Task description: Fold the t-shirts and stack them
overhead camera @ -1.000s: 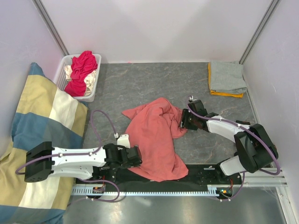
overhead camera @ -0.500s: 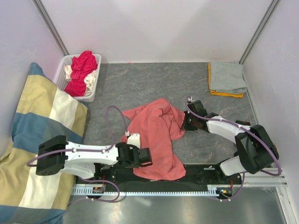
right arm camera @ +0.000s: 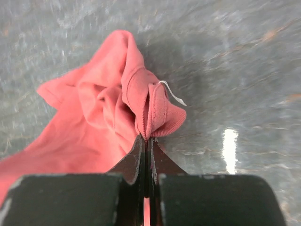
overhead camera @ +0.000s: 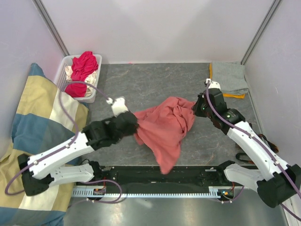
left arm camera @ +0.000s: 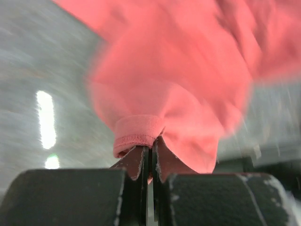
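pink tee (overhead camera: 162, 132): one was there, mid-table (overhead camera: 141, 84).
grey tee (overhead camera: 229, 75): one, at the far right corner.
orange tee (overhead camera: 233, 95): one, under the grey.
red tee (overhead camera: 83, 68): one, in the basket (overhead camera: 59, 77).
cream tee (overhead camera: 69, 71): one, beside the red.
tees in all: five showed.
basket: one, at the far left corner.
cushion (overhead camera: 42, 122): one.

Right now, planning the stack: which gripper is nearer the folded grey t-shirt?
Right. Right gripper is close beside the folded grey t-shirt; left gripper is far across the salmon-pink t-shirt.
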`<state>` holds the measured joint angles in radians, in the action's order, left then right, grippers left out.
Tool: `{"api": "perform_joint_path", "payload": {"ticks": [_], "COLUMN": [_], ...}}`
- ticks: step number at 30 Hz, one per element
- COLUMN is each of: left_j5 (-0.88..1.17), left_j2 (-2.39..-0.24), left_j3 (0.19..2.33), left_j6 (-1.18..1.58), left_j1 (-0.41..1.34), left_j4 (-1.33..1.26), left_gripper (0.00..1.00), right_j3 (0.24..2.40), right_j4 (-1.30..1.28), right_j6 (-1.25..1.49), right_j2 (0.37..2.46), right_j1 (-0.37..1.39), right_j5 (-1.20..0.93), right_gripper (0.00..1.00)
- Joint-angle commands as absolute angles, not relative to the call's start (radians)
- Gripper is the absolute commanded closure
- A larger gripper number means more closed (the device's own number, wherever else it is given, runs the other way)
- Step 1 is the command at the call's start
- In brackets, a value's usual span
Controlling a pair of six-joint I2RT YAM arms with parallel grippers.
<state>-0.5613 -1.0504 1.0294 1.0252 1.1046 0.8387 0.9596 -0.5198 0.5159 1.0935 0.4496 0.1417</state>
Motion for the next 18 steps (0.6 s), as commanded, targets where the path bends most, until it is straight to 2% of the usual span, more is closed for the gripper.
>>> {"api": "perform_joint_path", "payload": {"ticks": [1,6,12,18], "left_j5": [-0.664,-0.658,-0.62,-0.565], "left_j2": [-0.947,-0.98,-1.058,-1.195], "left_j3": [1.077,1.184,1.275,1.281], "left_j6": [0.781,0.591,0.451,0.385], "left_j1": [0.846,0.651,0.552,0.477], "left_j4": [0.868,0.815,0.7,0.597], "left_gripper": [0.98,0.98,0.98,0.98], "right_j3": [1.014,1.066,1.141,1.12], "right_j4": [-0.643,-0.702,-0.753,-0.77], "right_j6": [0.512,0.522,0.496,0.488], "right_j2": [1.022,0.965,0.92,0.931], "right_j1": [0.449,0.451,0.451,0.451], "right_j5": [0.274,0.428,0.583,0.615], "right_gripper": [1.0,1.0,1.0,1.0]}}
